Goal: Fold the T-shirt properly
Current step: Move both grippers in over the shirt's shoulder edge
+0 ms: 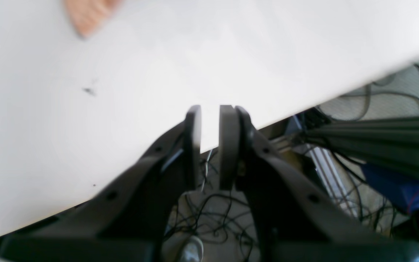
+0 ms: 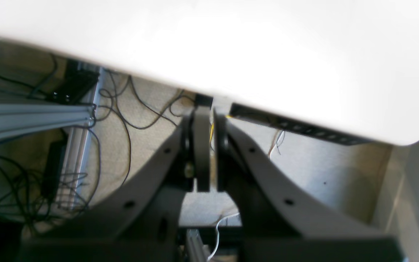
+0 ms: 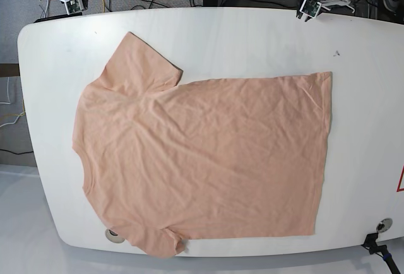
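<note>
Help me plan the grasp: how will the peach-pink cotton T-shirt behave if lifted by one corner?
The peach-pink cotton T-shirt lies flat and creased on the white table, so it is probably thin and floppy. A lifted corner would likely drape and drag the rest along. It looks light and should not roll.

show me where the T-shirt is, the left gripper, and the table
T-shirt [image 3: 202,160], base view, middle of the body.
left gripper [image 1: 209,111], left wrist view, between the fingertips.
table [image 3: 252,34], base view, bare top beyond the shirt.

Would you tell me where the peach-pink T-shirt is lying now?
In the base view, the peach-pink cotton T-shirt lies spread flat across the white table, collar toward the left.
</note>
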Action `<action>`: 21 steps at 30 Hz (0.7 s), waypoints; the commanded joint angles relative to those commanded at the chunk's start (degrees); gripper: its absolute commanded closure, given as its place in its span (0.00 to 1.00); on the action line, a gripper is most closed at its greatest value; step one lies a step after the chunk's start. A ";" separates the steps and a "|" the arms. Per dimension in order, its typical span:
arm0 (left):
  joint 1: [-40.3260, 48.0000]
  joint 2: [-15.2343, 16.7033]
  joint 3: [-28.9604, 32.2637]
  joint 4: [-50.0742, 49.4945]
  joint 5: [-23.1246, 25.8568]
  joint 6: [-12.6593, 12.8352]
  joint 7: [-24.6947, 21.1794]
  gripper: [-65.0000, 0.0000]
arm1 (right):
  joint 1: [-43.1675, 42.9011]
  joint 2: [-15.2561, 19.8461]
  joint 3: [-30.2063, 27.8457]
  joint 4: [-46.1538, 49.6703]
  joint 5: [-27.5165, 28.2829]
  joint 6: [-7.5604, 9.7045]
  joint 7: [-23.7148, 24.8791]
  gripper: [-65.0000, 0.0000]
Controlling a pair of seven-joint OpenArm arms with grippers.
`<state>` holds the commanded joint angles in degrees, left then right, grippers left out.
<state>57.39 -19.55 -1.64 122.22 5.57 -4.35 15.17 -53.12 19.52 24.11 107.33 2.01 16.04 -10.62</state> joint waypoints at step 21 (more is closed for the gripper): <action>-9.16 -2.19 5.55 5.64 12.13 -6.27 -1.51 0.82 | 4.66 0.65 0.96 3.22 -6.12 -0.29 -3.54 0.98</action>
<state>48.23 -21.74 3.91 127.86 17.69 -10.61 13.66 -48.46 20.18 25.07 110.55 -4.11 15.75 -14.16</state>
